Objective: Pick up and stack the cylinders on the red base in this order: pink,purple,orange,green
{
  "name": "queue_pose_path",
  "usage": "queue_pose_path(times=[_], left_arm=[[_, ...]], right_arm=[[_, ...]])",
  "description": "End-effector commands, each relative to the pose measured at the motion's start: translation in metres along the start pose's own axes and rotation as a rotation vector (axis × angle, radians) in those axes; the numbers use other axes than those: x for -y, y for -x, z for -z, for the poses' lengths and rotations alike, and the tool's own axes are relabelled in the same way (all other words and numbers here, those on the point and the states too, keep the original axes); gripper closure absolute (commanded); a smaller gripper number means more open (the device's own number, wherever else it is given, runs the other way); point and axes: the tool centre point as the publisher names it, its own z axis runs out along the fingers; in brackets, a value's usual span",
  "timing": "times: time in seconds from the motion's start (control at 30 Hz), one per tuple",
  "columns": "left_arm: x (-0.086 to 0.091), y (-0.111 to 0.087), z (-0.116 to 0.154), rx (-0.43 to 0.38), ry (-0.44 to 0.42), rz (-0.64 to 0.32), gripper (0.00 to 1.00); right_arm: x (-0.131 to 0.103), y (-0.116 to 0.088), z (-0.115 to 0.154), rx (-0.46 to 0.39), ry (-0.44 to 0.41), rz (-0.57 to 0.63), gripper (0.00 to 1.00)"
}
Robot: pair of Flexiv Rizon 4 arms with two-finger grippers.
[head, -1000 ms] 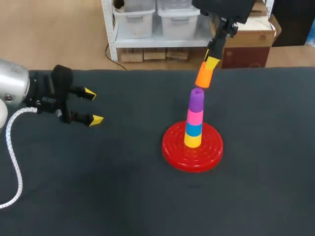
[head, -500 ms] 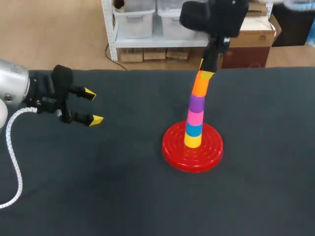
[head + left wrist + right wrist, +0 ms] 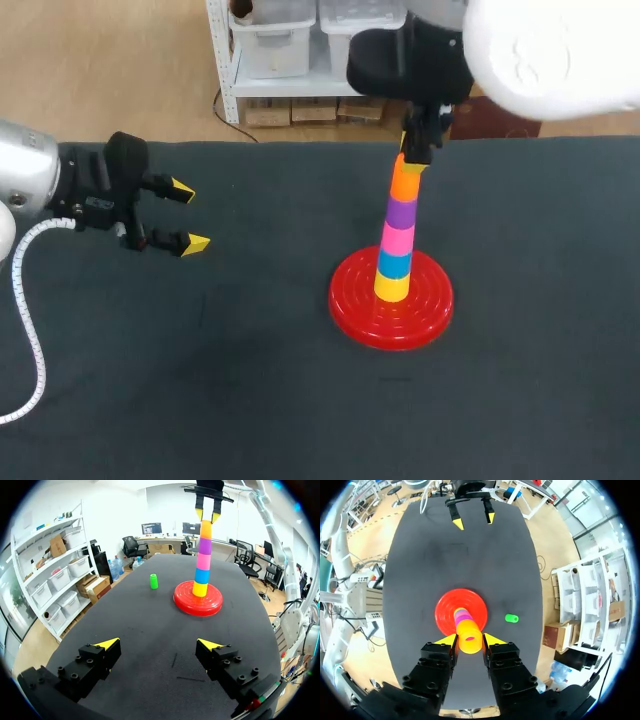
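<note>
The red base carries a stack of yellow, blue, pink and purple cylinders. The orange cylinder rests on top of the purple one, and my right gripper is shut on it from above. In the right wrist view the orange cylinder sits between the yellow tips, with the base below. The green cylinder stands alone beside the base; it also shows in the right wrist view as the green cylinder. It does not show in the head view. My left gripper hovers open at the table's left.
Bare black table lies all around the base. Nothing is between the left gripper and the stack.
My right gripper moved left and down with the orange cylinder, from beside and above the stack to resting it on the purple cylinder. The left arm stayed still.
</note>
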Motion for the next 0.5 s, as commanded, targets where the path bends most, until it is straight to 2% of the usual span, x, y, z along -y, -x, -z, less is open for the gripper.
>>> queue_pose_path(times=[0.03, 0.13, 0.17, 0.2, 0.23, 0.4, 0.5], left_arm=[[-0.002, 0.001, -0.001, -0.006, -0.004, 0.001, 0.0], [-0.002, 0.001, -0.001, -0.006, -0.004, 0.001, 0.0], [-0.002, 0.001, -0.001, -0.006, -0.004, 0.001, 0.0], [-0.002, 0.001, -0.001, -0.006, -0.004, 0.001, 0.0], [-0.002, 0.001, -0.001, -0.006, -0.004, 0.001, 0.0], [-0.002, 0.001, -0.001, -0.006, -0.004, 0.001, 0.0], [-0.002, 0.001, -0.001, -0.006, -0.004, 0.001, 0.0]], right_arm=[[-0.002, 0.003, -0.016, 0.001, 0.029, -0.007, 1.0], [-0.001, 0.001, -0.018, 0.021, 0.05, -0.031, 1.0], [0.0, 0.001, -0.014, 0.044, 0.062, -0.04, 0.89], [0.001, 0.001, -0.009, 0.091, 0.09, -0.064, 0.24], [0.003, 0.002, 0.0, 0.162, 0.132, -0.087, 0.0], [0.017, -0.003, 0.031, 0.399, 0.215, -0.2, 0.0], [0.032, -0.015, 0.036, 0.453, 0.228, -0.247, 0.0]])
